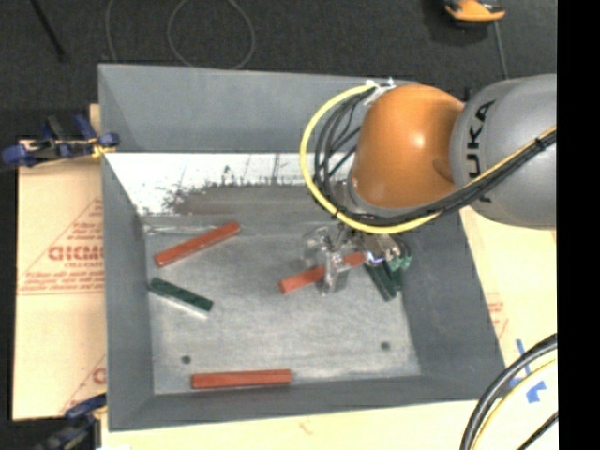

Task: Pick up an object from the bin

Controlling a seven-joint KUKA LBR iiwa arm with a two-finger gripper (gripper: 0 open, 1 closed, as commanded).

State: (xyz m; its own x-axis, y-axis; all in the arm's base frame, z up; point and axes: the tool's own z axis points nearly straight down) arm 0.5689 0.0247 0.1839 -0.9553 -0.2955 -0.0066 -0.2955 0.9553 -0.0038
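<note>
While the gripper point(329, 268) is hanging low over the middle of the bin point(441, 293), I am failing to read its jaws: the metal is blending into the grey floor, so I cannot tell whether they are standing wide, narrow or pinched on anything. Right at the gripper a red stick point(298, 283) is lying flat on the floor, slanting from lower left up to the right, with its middle passing under or through the gripper's metal; I am treating it as the thing to lift. I am judging it to be light, stiff and straight, likely plastic or painted wood, not fragile, with smooth faces that may be sliding a little against metal. I am thinking the best hold is across its narrow width near the middle, so that it is not tipping once raised. Its right end is getting lost beneath the wrist, so I am not seeing its full length. Just to the right a green stick point(385, 279) is lying, partly tucked under the wrist. Above, the orange cover point(403, 148) and cables point(307, 139) are hiding the back right of the floor. Further out, well apart, a second red stick point(197, 244), a dark stick point(181, 295) and a third red stick point(241, 379) by the front wall are lying singly.
</note>
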